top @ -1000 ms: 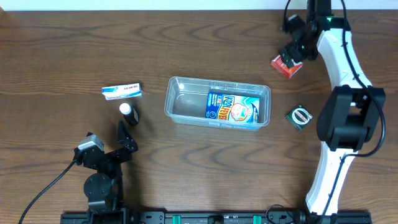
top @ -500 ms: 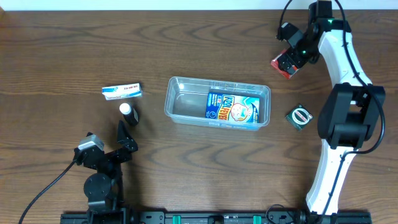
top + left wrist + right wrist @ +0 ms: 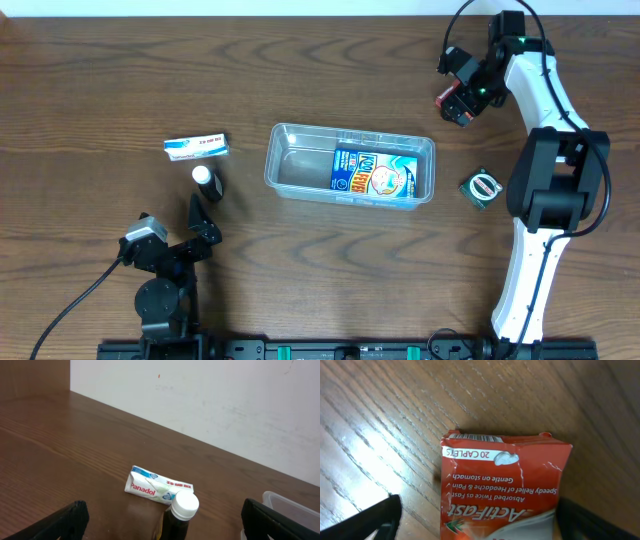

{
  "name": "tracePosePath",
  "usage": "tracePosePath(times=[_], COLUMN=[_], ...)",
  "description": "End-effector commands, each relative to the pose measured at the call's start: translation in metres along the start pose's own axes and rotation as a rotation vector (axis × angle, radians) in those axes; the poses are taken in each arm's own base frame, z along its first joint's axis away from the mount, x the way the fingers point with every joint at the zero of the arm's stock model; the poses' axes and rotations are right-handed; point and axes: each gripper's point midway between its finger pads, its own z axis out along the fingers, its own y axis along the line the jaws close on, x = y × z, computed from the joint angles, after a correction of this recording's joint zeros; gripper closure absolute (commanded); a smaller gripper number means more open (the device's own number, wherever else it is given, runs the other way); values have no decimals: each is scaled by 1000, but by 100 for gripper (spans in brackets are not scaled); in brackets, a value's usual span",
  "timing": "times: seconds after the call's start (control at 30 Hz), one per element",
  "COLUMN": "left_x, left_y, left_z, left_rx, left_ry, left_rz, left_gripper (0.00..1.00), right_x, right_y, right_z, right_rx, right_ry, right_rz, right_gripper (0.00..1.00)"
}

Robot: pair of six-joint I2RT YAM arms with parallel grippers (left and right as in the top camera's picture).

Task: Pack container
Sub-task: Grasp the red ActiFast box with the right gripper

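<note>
Right gripper (image 3: 461, 95) is straddling the red caplet box (image 3: 446, 102) at the table's one o'clock, jaws standing wide.
Centring both fingers on opposite sides before squeezing is looking wise; the container (image 3: 300, 165) is sitting mid-table, eight o'clock from the box.

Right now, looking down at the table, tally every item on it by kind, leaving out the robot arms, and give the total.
Clear plastic container: 1
Boxes: 3 (white Panadol box, red ActiFast box, blue box inside the container)
Dark bottle with white cap: 1
Small dark square item, kind unclear: 1
Total: 6
</note>
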Motion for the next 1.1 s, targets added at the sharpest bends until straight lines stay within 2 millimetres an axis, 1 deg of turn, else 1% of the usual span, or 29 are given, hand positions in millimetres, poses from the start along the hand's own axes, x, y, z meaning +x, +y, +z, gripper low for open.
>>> tracePosePath(times=[0.0, 0.1, 0.43, 0.6, 0.77, 0.93, 1.07], left_x=[17, 17, 17, 17, 17, 17, 17], left_y=[9, 9, 9, 9, 9, 9, 9], left_z=[2, 2, 2, 2, 2, 2, 2], left_rx=[-31, -31, -31, -31, -31, -31, -31], left_ry=[48, 48, 48, 48, 48, 48, 48], left_rz=[23, 23, 23, 23, 23, 23, 23], left_gripper=[2, 2, 2, 2, 2, 2, 2], right_x=[7, 7, 9, 10, 13, 13, 13], right_y=[3, 3, 4, 4, 7, 8, 8], right_z=[12, 13, 16, 17, 19, 20, 20], right_rx=[-34, -35, -38, -41, -49, -50, -49], right_ry=[4, 7, 14, 18, 25, 30, 31], right_rz=[29, 31, 41, 86, 115, 204, 266], right_gripper=[12, 13, 29, 34, 35, 31, 32])
